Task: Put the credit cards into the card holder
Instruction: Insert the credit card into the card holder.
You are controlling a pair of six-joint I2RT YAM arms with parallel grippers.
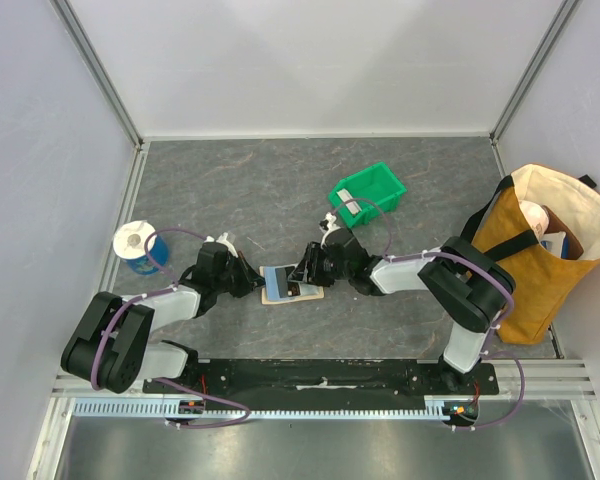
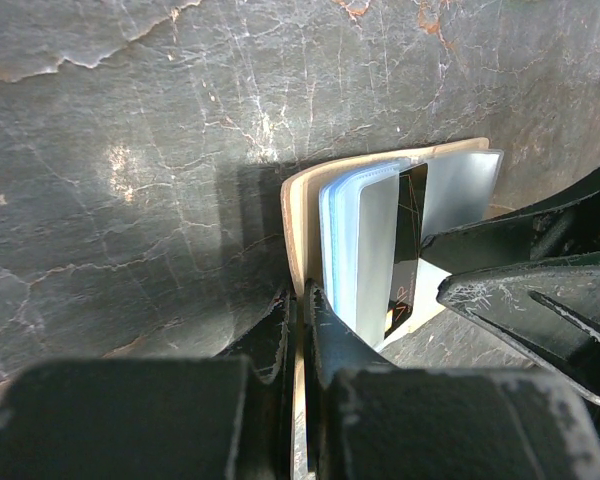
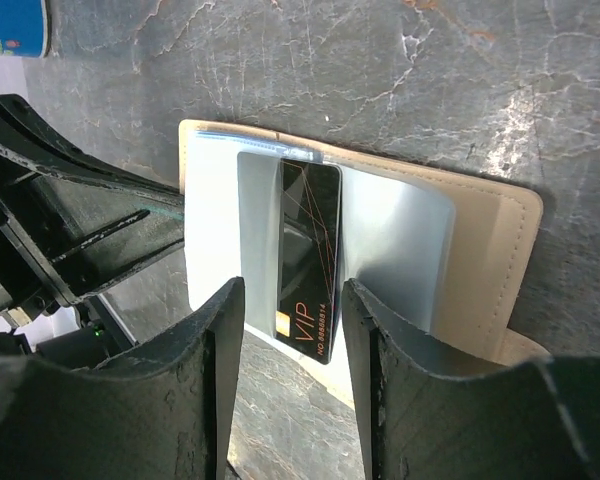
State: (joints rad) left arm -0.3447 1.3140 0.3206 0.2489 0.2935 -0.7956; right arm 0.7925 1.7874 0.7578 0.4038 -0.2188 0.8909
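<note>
The left gripper (image 2: 302, 318) pinches the tan cover of the card holder (image 2: 298, 205), which lies open on the table (image 1: 230, 190) between the arms. A black VIP card (image 3: 310, 255) rests among its clear sleeves (image 3: 395, 240) — the right gripper (image 3: 292, 292) has its 2 fingers spread, straddling the card.

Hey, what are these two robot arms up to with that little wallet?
They are loading cards into a tan card holder lying open on the table. The left arm has its jaws shut on the cover's edge, pinning it down. The right arm has its open jaws on either side of a black VIP card, which appears partly slid into a clear sleeve, its near end sticking out.
</note>
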